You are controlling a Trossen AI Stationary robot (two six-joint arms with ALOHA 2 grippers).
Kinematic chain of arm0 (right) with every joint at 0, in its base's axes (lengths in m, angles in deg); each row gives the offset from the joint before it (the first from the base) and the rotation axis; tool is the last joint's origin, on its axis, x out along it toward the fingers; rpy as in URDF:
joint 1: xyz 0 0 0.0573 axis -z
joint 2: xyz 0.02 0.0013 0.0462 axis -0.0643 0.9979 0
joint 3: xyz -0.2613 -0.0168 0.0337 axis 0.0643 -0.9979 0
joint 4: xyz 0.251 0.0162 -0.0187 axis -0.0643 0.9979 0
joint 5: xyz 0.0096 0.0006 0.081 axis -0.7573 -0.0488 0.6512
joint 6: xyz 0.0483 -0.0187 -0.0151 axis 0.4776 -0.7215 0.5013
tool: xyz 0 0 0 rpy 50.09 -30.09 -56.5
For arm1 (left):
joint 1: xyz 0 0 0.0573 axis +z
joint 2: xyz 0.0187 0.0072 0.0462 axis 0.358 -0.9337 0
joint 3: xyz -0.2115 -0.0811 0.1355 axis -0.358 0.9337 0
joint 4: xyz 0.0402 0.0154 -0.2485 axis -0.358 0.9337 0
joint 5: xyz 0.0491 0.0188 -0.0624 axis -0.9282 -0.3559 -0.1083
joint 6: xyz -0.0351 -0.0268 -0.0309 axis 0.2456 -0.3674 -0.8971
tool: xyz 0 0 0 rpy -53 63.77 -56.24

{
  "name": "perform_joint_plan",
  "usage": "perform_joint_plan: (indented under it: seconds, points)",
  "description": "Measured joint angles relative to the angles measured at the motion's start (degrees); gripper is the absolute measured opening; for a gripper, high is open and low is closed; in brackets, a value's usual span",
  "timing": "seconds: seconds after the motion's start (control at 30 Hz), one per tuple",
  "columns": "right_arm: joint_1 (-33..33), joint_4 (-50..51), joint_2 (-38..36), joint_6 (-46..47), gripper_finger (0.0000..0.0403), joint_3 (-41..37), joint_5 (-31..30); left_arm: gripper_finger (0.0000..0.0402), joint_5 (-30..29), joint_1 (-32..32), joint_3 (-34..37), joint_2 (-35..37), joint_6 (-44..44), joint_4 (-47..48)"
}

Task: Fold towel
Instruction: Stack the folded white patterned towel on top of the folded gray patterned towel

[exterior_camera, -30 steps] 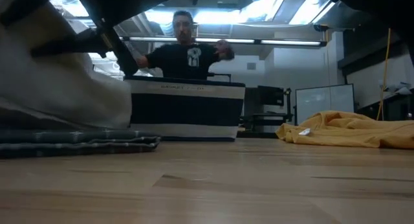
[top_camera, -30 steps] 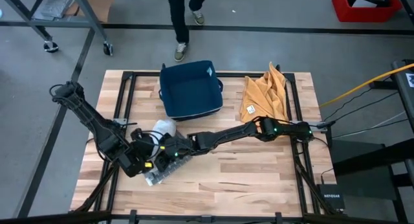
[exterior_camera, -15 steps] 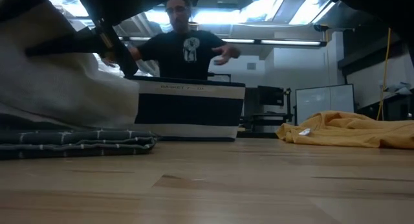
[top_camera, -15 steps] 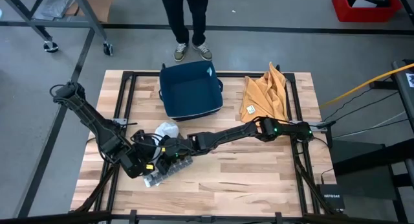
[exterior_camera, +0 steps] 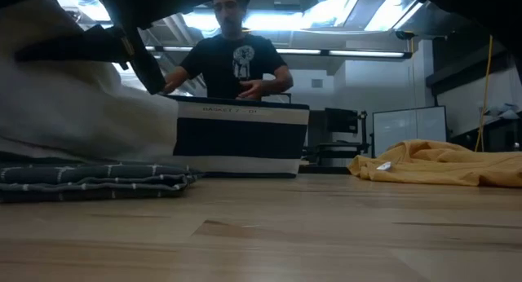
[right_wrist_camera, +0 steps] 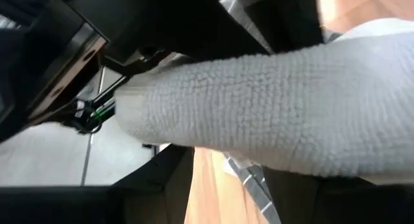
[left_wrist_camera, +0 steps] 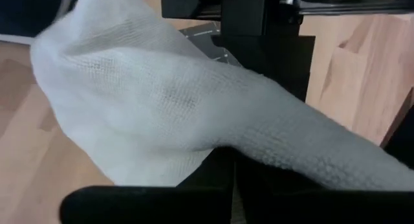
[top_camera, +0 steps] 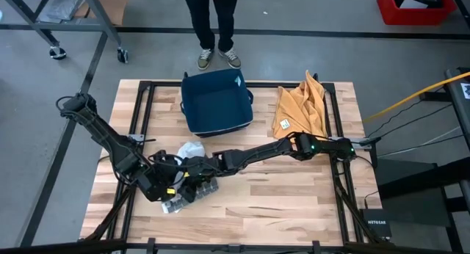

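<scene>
Left side of table: the left gripper [top_camera: 170, 186] is held up high near the front-left, fingers closed on the white towel [top_camera: 189, 150]. The left wrist view confirms cloth draped across and pinched at that gripper. The towel rises in a bunched white mound just behind both grippers; in the low view it hangs as a pale mass [exterior_camera: 73, 94] above the table [top_camera: 294, 202].

Beneath it lies a dark grey checked cloth [top_camera: 189, 199], already folded flat [exterior_camera: 98, 178], with its front end showing past the grippers.

Centre: the right gripper [top_camera: 197, 173] reaches across from the right and meets the left one at the towel. Its jaws stand fairly wide, and white terry cloth fills the right wrist view; whether it is gripping the cloth or merely against it cannot be told.

Behind centre: a navy basket [top_camera: 217, 101]. A person [exterior_camera: 236, 58] stands just beyond the table's far edge.

Right: a yellow cloth [top_camera: 301, 111] lies crumpled, untouched.

Assessment: the white towel is gathered and lifted, not laid out; no clean fold is visible. The fold proper appears largely outstanding.
</scene>
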Motion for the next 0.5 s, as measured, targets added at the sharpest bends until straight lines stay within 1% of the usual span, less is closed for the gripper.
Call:
perform_joint_plan:
  seconds: [0.1,0.27,0.33,0.4,0.5]
  points:
    - [-0.01,0.1,0.0,-0.12,0.0177,0.0,1.71,0.0038,0.63,0.36,0.0,-0.04,0.01,-0.8]
    - [-0.09,0.65,0.0,-0.16,0.0177,-0.07,2.32,0.0107,0.5,0.87,0.02,-1.21,0.02,-1.54]
    - [-0.13,1.27,0.0,-0.4,0.0177,-0.11,2.77,0.0128,0.42,0.87,0.02,-1.95,-0.18,-2.32]
    - [-0.12,2.28,0.0,0.35,0.0177,-0.11,4.94,0.0142,0.59,0.72,0.11,-2.36,-0.9,-3.87]
    - [0.21,2.7,0.0,3.97,0.0177,0.0,11.42,0.0148,1.94,0.27,0.11,-2.8,-0.87,-6.53]
